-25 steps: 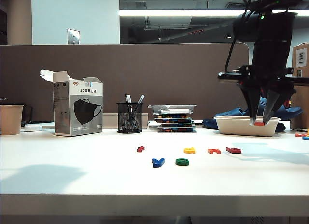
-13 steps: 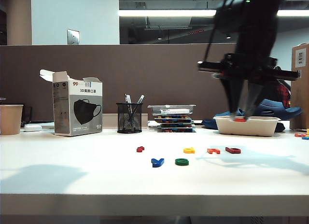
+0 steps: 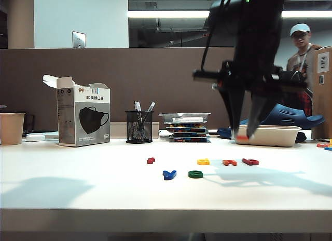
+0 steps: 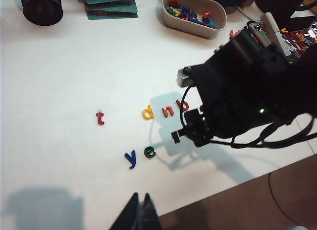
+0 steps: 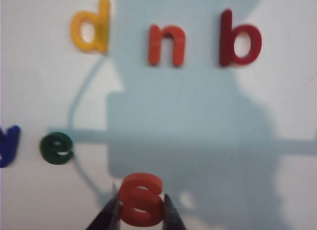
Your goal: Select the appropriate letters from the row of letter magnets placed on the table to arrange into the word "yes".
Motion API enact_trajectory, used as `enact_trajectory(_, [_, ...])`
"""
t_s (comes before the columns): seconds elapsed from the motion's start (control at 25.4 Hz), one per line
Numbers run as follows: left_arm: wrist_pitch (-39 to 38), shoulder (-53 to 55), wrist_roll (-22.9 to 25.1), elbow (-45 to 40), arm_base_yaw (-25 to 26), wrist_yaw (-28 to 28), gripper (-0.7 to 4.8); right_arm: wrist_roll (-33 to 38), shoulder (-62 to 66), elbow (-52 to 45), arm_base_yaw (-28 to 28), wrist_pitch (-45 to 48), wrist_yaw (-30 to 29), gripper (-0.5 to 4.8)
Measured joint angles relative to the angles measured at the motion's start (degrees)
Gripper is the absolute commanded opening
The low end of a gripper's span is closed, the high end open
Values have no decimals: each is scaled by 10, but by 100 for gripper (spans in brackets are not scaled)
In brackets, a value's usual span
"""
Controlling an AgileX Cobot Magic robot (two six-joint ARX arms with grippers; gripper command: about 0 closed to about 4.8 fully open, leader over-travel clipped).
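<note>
My right gripper (image 3: 242, 137) hangs above the table (image 3: 78, 184), near the right part of the letter magnets, shut on an orange-red "s" (image 5: 141, 199) pinched between its two fingertips. On the table below it, a blue "y" (image 4: 131, 158) and a green "e" (image 4: 149, 151) lie side by side in front of the row. The row holds a dark red "t" (image 4: 100, 117), a yellow "d" (image 4: 148, 111), an orange "n" (image 4: 169, 110) and a crimson "b" (image 4: 184, 105). My left gripper (image 4: 140, 198) is shut and empty, high over the table's front edge.
A white tray (image 4: 190, 28) of spare letters stands behind the row at the right. A mesh pen holder (image 3: 139, 126), a stack of flat cases (image 3: 187, 128), a mask box (image 3: 83, 116) and a cup (image 3: 11, 128) line the back. A person (image 3: 301, 49) stands behind the partition.
My right arm has swung left from over the white tray to above the right part of the row, still holding the orange-red "s". The left gripper has stayed still.
</note>
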Motion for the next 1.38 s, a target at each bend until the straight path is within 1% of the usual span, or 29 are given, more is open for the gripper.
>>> enact_trajectory(0.12, [0,0,0,0,0,0,-5,14,1,-59,12,25,-2,104])
enact_trajectory(0.2, [0,0,0,0,0,0,-5,22,1,-79,20,49,-3,104])
enact_trajectory(0.47, [0,0,0,0,0,0,-5,24,2,-79,34,78,-11,103])
enact_trajectory(0.83, [0,0,0,0,0,0,-5,24,2,-79,34,113,-14,103])
enact_trajectory(1.38, [0,0,0,0,0,0,-5,24,2,-79,34,123,-14,103])
